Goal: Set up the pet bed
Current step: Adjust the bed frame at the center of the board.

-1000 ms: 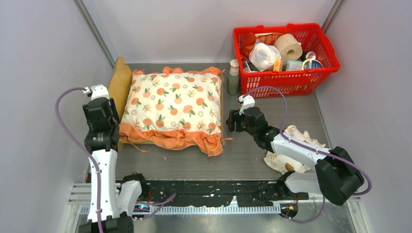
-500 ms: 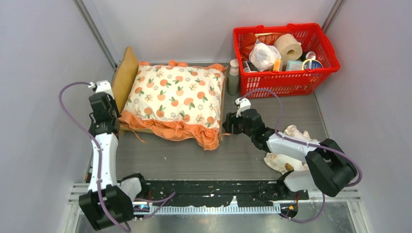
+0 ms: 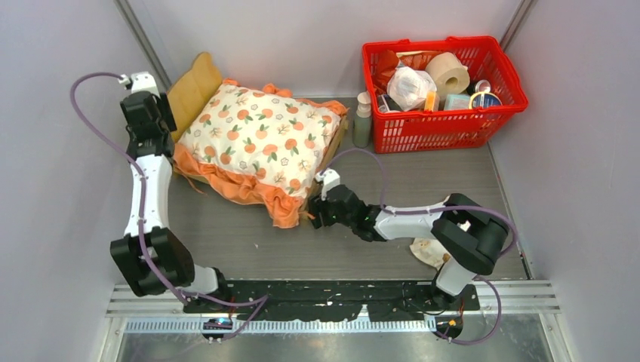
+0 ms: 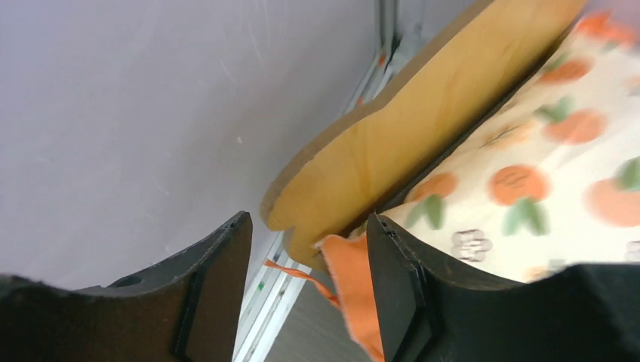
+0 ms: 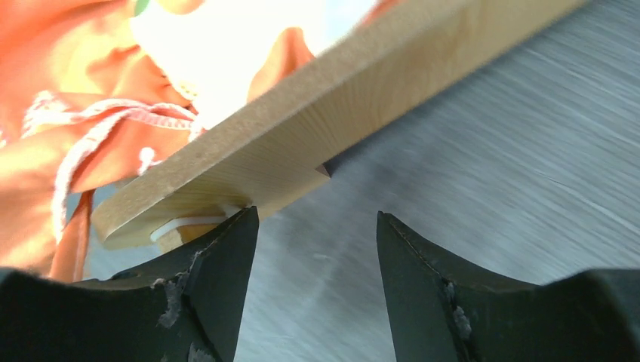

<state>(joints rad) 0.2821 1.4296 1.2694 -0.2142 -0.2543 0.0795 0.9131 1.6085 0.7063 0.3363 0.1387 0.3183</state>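
Observation:
The pet bed (image 3: 195, 81) lies slanted on the table, its light-wood headboard toward the back left corner, with an orange-print cushion (image 3: 256, 136) on it. My left gripper (image 3: 161, 121) is open beside the headboard's near corner. In the left wrist view that corner (image 4: 407, 136) and the cushion's orange ruffle (image 4: 355, 294) sit at my left gripper's (image 4: 309, 226) tips, ungripped. My right gripper (image 3: 311, 213) is open at the bed's foot corner. In the right wrist view the wooden foot edge (image 5: 302, 143) passes just above my right gripper (image 5: 317, 219), with bare table between the fingers.
A red basket (image 3: 445, 113) full of household items stands at the back right, a small bottle (image 3: 363, 121) beside it. A cream frilled pillow (image 3: 424, 253) lies under the right arm. The grey walls close in on both sides.
The bed with its cushion has swung, head end toward the back wall, near foot corner toward the left. My left gripper moved back with the headboard; my right gripper moved left and nearer.

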